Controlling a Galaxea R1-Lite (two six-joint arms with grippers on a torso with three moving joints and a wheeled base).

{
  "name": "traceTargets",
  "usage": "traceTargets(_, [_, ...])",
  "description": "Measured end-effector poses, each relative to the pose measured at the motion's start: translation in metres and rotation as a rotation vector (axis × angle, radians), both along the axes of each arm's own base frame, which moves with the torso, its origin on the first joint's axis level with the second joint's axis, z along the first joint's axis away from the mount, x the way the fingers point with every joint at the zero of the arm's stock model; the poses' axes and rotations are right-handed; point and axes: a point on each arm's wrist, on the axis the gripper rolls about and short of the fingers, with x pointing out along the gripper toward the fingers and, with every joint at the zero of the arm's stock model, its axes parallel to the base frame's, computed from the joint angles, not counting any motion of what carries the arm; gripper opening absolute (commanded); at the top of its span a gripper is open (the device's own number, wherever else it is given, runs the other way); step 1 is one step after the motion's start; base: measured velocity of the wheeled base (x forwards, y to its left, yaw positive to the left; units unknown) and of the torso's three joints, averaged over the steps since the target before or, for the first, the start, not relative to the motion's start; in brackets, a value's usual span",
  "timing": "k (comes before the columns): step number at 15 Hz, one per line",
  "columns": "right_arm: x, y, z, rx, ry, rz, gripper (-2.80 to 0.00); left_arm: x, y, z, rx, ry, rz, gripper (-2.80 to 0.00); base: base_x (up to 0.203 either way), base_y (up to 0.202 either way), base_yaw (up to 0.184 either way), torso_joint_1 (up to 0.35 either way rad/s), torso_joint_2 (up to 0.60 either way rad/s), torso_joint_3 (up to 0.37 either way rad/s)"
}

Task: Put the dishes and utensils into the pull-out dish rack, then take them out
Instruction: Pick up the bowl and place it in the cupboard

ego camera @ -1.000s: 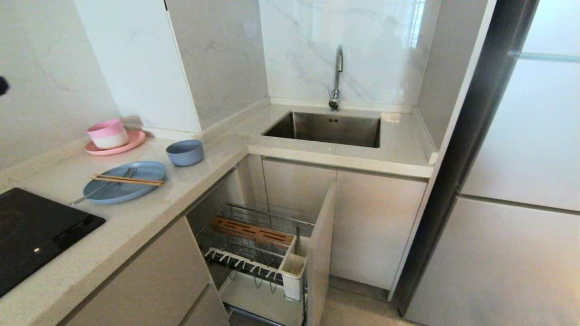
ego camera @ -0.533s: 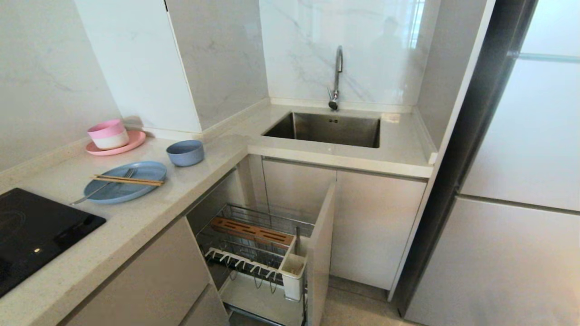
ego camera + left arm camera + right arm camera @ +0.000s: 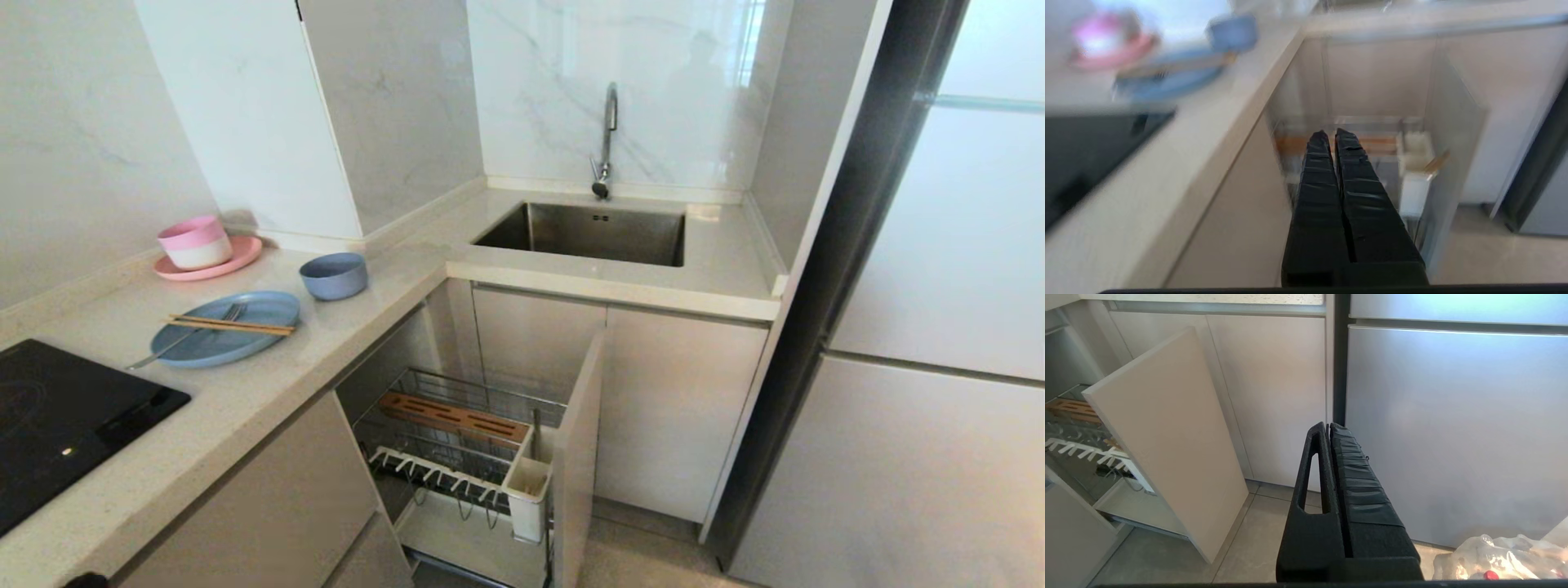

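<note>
Pale speckled stone countertop carries the wide light-blue round plate, across which the light-brown wooden chopsticks and slim silver fork are laid; the smaller blue-grey round bowl is set just beside the plate. Below the countertop, the chrome wire pull-out dish rack is drawn out and holds none of these. The left gripper is seen clenched and empty before the rack; the right gripper is likewise clenched, facing the grey refrigerator door.
</note>
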Motion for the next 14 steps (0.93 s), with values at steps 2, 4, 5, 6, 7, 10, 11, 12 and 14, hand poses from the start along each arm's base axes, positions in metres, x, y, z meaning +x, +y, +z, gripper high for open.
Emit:
traceTargets(2, [0.0, 0.0, 0.0, 0.0, 0.0, -0.001, -2.8, -0.006, 0.002, -0.01, 0.008, 0.017, 0.045, -2.8, 0.0, 0.0, 0.0, 0.0, 0.0, 0.0])
traceTargets(4, [0.0, 0.0, 0.0, 0.0, 0.0, 0.0, -2.8, -0.014, 0.002, -0.023, 0.025, 0.049, 0.048, -2.8, 0.0, 0.0, 0.0, 0.0, 0.0, 0.0])
traceTargets(5, [0.0, 0.0, 0.0, 0.0, 0.0, 0.0, -2.8, -0.017, 0.001, -0.031, 0.042, 0.085, 0.042, -2.8, 0.0, 0.0, 0.0, 0.0, 0.0, 0.0])
traceTargets(6, [0.0, 0.0, 0.0, 0.0, 0.0, -0.001, -2.8, -0.018, 0.001, -0.034, 0.05, 0.082, 0.039, -2.8, 0.0, 0.0, 0.0, 0.0, 0.0, 0.0])
traceTargets(7, [0.0, 0.0, 0.0, 0.0, 0.0, 0.0, -2.8, -0.019, 0.001, -0.034, 0.048, 0.07, 0.041, -2.8, 0.0, 0.0, 0.0, 0.0, 0.0, 0.0])
traceTargets(10, [0.0, 0.0, 0.0, 0.0, 0.0, 0.0, -2.8, -0.021, 0.002, -0.035, -0.037, 0.066, 0.055, -2.8, 0.0, 0.0, 0.0, 0.0, 0.0, 0.0])
traceTargets(11, [0.0, 0.0, 0.0, 0.0, 0.0, 0.0, -2.8, -0.021, 0.002, -0.036, -0.067, 0.065, 0.064, -2.8, 0.0, 0.0, 0.0, 0.0, 0.0, 0.0])
traceTargets(12, [0.0, 0.0, 0.0, 0.0, 0.0, 0.0, -2.8, -0.021, 0.002, -0.036, -0.077, 0.065, 0.066, -2.8, 0.0, 0.0, 0.0, 0.0, 0.0, 0.0])
traceTargets(14, [0.0, 0.0, 0.0, 0.0, 0.0, 0.0, -2.8, -0.021, 0.002, -0.035, -0.081, 0.063, 0.066, -2.8, 0.0, 0.0, 0.0, 0.0, 0.0, 0.0])
